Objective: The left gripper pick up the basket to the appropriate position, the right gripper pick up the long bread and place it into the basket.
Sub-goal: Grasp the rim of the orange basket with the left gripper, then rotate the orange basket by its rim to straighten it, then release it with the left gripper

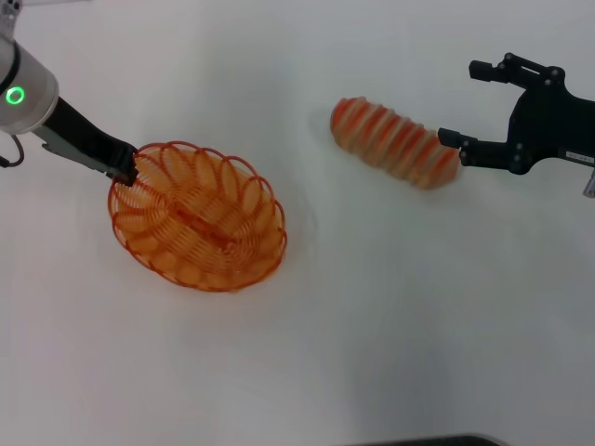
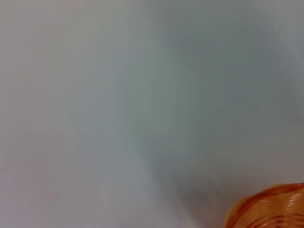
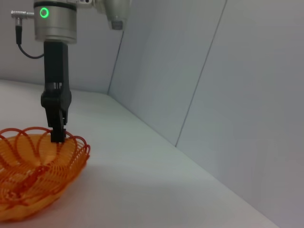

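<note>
A white bench (image 1: 372,325) fills the head view, plain and matte, with faint soft shadows on it. At the near edge a thin dark strip (image 1: 437,439) shows. In the right wrist view the bench (image 3: 156,190) runs back to a pale grey wall (image 3: 247,95), which has a thin dark seam (image 3: 199,76) slanting down it; a second wall (image 3: 19,61) meets it at a corner (image 3: 116,61).

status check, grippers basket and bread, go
Left gripper shut on basket rim. Right gripper open at long bread end, not gripping. Bread on table, outside basket. Nothing between them.
</note>
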`<state>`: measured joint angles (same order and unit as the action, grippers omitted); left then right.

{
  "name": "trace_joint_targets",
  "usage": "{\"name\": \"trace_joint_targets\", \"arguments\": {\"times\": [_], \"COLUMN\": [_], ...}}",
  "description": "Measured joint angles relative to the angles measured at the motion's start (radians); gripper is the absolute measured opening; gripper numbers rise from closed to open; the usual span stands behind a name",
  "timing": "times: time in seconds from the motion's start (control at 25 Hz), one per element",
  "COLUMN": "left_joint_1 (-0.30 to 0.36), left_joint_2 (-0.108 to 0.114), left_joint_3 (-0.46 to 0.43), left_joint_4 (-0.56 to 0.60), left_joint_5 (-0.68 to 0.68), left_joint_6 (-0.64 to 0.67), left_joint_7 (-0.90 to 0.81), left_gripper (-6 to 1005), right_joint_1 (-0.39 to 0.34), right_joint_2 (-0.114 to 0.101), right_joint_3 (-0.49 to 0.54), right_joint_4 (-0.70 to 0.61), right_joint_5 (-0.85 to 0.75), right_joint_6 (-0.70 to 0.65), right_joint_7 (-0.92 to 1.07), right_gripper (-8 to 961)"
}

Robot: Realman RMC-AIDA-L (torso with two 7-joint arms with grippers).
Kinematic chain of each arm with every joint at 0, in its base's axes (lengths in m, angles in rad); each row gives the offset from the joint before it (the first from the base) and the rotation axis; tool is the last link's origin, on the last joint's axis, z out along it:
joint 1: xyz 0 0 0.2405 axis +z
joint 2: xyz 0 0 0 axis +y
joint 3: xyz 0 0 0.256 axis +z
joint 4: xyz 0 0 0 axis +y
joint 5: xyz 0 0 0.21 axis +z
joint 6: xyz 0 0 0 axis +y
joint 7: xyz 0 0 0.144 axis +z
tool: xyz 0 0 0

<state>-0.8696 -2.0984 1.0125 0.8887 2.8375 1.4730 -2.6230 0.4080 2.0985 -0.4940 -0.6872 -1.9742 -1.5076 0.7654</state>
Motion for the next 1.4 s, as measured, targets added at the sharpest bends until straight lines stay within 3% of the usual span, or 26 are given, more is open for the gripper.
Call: {"name": "trace_joint_targets", "arguments": {"times": [0.36,0.8,1.0,1.4], "left_joint_1": [0.007,0.016,0.039,0.106], "left_joint_2": [0.020,0.034,0.011,-0.028], "left_joint_3": [-0.166,-0.275,-0.324,-0.332], "left_joint_4": [0.001,0.046,0.106,0.144], "left_joint_5": [-0.067,-0.126,-0.144,-0.189], "left_joint_6": [0.063,0.119,0.129,0.080], "left_joint_7": [0.081,0.087,0.061,-0.007], "left_gripper": [68,63,63,62], "right_joint_1": [0.000,0.000,0.000,0.001], "right_joint_2": [0.000,0.000,0.000,0.000], "right_joint_3": [0.000,0.000,0.000,0.000], "right_joint_4": [0.000,0.000,0.000,0.000], "right_joint_5": [0.000,0.000,0.001,0.003], "right_joint_6": [0.007,0.010,0.011,0.011], "right_joint_7": [0.002,0.002,0.002,0.002], "right_gripper": [881,881,881,881]}}
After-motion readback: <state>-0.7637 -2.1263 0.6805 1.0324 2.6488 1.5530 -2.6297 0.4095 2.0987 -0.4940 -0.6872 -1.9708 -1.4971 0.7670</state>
